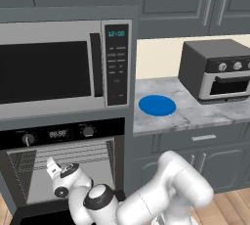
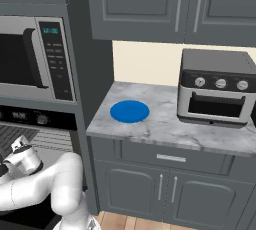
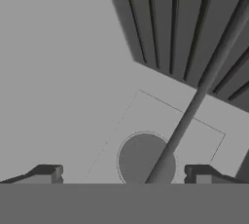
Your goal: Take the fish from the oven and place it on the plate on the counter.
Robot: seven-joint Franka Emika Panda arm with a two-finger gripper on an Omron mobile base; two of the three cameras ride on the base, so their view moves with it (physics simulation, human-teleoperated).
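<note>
The oven (image 1: 105, 131) stands open below the microwave, and my white arm reaches into its grey cavity. In the hand view my gripper (image 3: 124, 174) is open, its two dark fingertips (image 3: 47, 172) far apart with nothing between them. Ahead of them are a pale oven wall with a round grey disc, a slanting rack bar (image 3: 194, 101) and wire rack rods at the upper right. The fish is hidden. The blue plate (image 1: 156, 105) (image 2: 129, 111) lies bare on the marbled counter (image 1: 195, 116) (image 2: 165, 124), to the right of the oven column.
A silver microwave (image 1: 53, 67) sits directly above the oven. A dark toaster oven (image 1: 217, 70) (image 2: 217, 86) stands on the counter to the right of the plate. Grey cabinets hang overhead, and a drawer (image 2: 170, 158) and doors run below the counter.
</note>
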